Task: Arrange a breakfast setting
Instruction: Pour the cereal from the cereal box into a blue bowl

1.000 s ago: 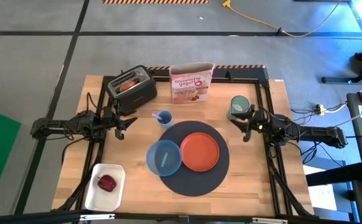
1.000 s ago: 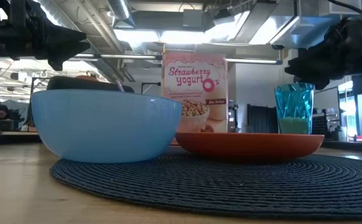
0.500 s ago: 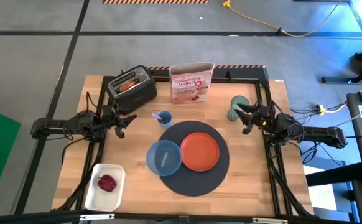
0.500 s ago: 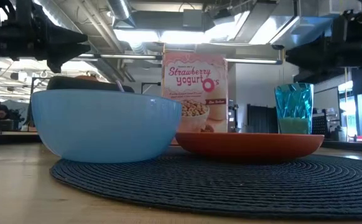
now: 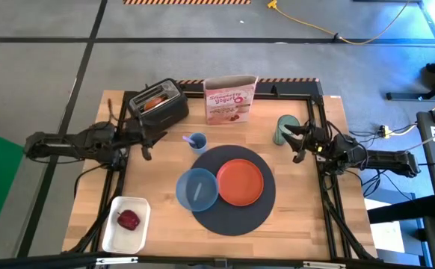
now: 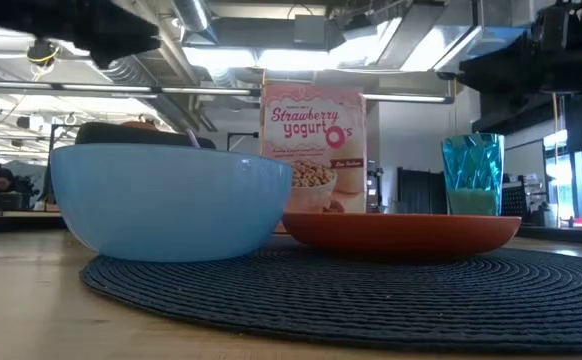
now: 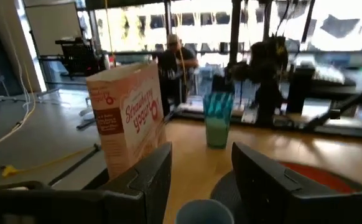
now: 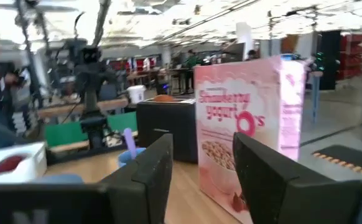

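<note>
Rising, right gripper [image 5: 296,139] fingers spread, empty, well above the green cup's height; straddle cup squarely before closing. Left gripper [image 5: 144,140] open, empty, near toaster [image 5: 158,105].

Bare wooden table [image 5: 158,168] lies open at the mat's 9 o'clock, between the left gripper [image 5: 144,146] and the white tray [image 5: 125,224]. At the mat's [image 5: 232,213] 12 o'clock the cereal box [image 5: 230,99] blocks the back edge, with the black toaster [image 5: 158,107] at 11 and the small blue cup [image 5: 196,142] just before them. The green cup [image 5: 284,128] stands well lower than the right gripper [image 5: 298,142], fingers apart, at 2 o'clock
</note>
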`<state>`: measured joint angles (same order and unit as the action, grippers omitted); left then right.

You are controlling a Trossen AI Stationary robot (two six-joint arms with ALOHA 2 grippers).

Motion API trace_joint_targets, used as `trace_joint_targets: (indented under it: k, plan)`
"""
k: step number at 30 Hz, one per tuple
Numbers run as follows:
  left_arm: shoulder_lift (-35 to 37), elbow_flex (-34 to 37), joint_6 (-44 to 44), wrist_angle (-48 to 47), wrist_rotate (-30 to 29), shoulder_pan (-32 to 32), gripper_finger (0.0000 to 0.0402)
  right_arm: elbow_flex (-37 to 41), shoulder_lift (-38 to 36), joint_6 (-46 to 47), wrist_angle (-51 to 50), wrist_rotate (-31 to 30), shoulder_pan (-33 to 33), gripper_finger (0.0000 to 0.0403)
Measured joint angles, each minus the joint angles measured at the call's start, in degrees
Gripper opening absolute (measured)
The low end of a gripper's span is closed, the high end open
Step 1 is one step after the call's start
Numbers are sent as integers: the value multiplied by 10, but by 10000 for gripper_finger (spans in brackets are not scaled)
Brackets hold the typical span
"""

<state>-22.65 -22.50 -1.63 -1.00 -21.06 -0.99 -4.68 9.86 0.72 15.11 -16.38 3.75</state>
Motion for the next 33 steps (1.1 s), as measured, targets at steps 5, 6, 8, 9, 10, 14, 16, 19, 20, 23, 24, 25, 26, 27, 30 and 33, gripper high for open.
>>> trace_joint_targets:
  k: [5, 6, 8, 9, 10, 14, 16, 19, 20, 23, 24, 25, 26, 27, 30, 33]
  plan:
    - [-119, -98, -47, -63, -51, 0, 163, -9, 33, -45, 39, 5, 0, 228]
    - [-138, -114, -56, -72, -58, 0, 163, -9, 38, -51, 53, -4, 0, 242]
    - [-172, -143, -75, -78, -63, -2, 163, -9, 47, -55, 81, -25, 0, 268]
    - [-185, -155, -82, -78, -63, -5, 163, -9, 51, -55, 95, -36, 0, 280]
    - [-197, -168, -88, -80, -63, -9, 163, -9, 55, -53, 108, -47, 0, 290]
    - [-229, -217, -94, -124, -64, -31, 165, -10, 63, -51, 136, -80, 0, 310]
    - [-238, -237, -94, -153, -66, -48, 175, -10, 65, -51, 140, -81, 0, 311]
    - [-244, -262, -92, -192, -72, -79, 198, -10, 65, -51, 136, -81, 0, 306]
    - [-246, -269, -92, -202, -68, -92, 206, -10, 65, -51, 135, -81, 0, 303]
    - [-253, -283, -95, -209, -36, -136, 228, -10, 66, -53, 134, -81, 0, 296]
    - [-258, -286, -95, -205, -19, -151, 233, -10, 66, -53, 135, -81, 0, 295]
    - [-265, -291, -95, -197, 1, -165, 237, -10, 66, -55, 137, -81, 0, 294]
    - [-274, -293, -98, -188, 20, -178, 240, -10, 66, -55, 137, -81, 0, 294]
    - [-285, -294, -107, -182, 36, -191, 242, -10, 66, -55, 137, -81, 0, 294]
    - [-322, -294, -150, -151, 58, -218, 243, -10, 66, -51, 136, -81, 0, 293]
    - [-356, -294, -187, -119, 58, -232, 244, -11, 66, -43, 131, -81, 0, 293]
